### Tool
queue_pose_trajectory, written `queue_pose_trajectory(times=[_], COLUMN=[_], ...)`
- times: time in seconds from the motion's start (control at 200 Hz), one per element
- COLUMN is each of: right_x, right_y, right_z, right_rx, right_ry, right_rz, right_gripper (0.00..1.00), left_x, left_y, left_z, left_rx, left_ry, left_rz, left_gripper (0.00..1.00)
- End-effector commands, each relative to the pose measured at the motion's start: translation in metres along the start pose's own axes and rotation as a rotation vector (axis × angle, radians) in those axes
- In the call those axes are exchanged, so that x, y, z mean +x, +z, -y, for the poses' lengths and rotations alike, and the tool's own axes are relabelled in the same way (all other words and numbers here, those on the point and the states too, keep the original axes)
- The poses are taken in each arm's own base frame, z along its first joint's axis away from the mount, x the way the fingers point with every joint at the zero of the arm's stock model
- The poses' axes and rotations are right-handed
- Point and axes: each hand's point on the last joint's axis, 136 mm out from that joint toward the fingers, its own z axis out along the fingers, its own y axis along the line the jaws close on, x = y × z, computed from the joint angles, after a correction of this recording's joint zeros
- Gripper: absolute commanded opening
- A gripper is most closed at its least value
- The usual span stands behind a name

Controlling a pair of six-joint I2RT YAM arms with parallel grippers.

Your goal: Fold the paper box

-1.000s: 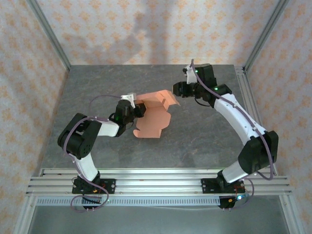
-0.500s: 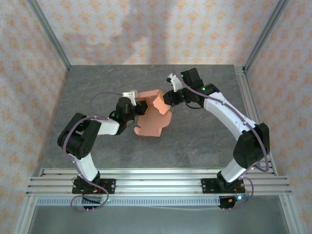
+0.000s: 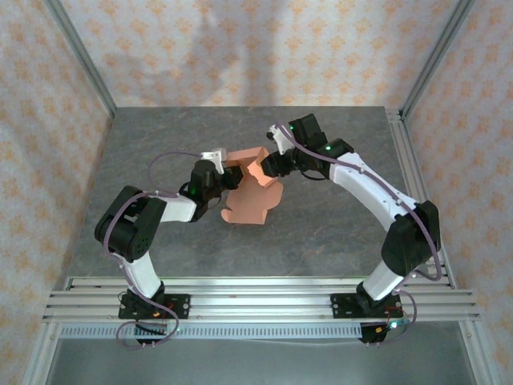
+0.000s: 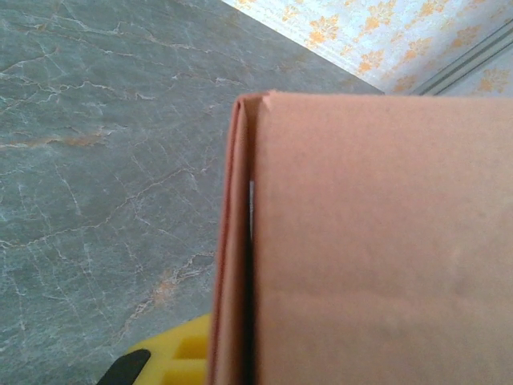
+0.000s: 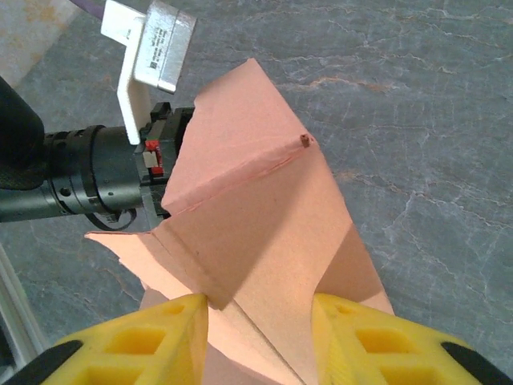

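The salmon paper box lies partly folded on the grey table, its upper flap raised and bent over toward the left. My left gripper is shut on the sheet's left edge. In the left wrist view the doubled card looms close, with one yellow finger showing beside it. My right gripper hovers over the folded flap from the right. In the right wrist view its yellow fingers stand apart astride the creased panel; the gripper is open. The left arm's wrist shows beyond the paper.
The marbled grey table is walled by patterned panels and aluminium posts. Metal rails carry both arm bases along the near edge. Bare tabletop lies behind and to the right of the paper.
My right gripper has moved left, pushing the raised flap over toward the left gripper, and has stayed partly open. The left arm has held still with its grip on the paper.
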Motion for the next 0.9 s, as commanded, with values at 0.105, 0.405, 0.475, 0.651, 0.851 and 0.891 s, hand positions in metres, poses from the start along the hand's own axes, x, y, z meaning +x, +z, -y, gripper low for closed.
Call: queue_pose_trajectory(times=[0.105,0.405,0.475,0.651,0.851,0.891], right_x=[-0.009,-0.019,-0.022,-0.028,-0.029,-0.029], right_y=[0.011,0.017,0.019,0.022,0.024,0.025], right_z=[0.013,0.033,0.033,0.032,0.039,0.04], right_rx=[0.16,0.445,0.491,0.607,0.767,0.783], right_ry=[-0.067,-0.09,-0.103,-0.168,-0.227,-0.231], right_rz=[0.008,0.06,0.074,0.087,0.061,0.058], right_gripper=[0.37,0.31,0.3,0.25,0.17,0.15], left_x=[-0.019,-0.02,-0.021,-0.021,-0.023,-0.023], left_y=[-0.003,-0.002,-0.002,-0.003,-0.003,-0.003], left_z=[0.02,0.024,0.024,0.024,0.026,0.025], left_rx=[0.063,0.079,0.079,0.076,0.078,0.077], left_ry=[0.026,0.017,0.016,0.016,0.018,0.019], left_rz=[0.037,0.029,0.029,0.029,0.031,0.03], left_gripper=[0.0,0.0,0.0,0.0,0.0,0.0])
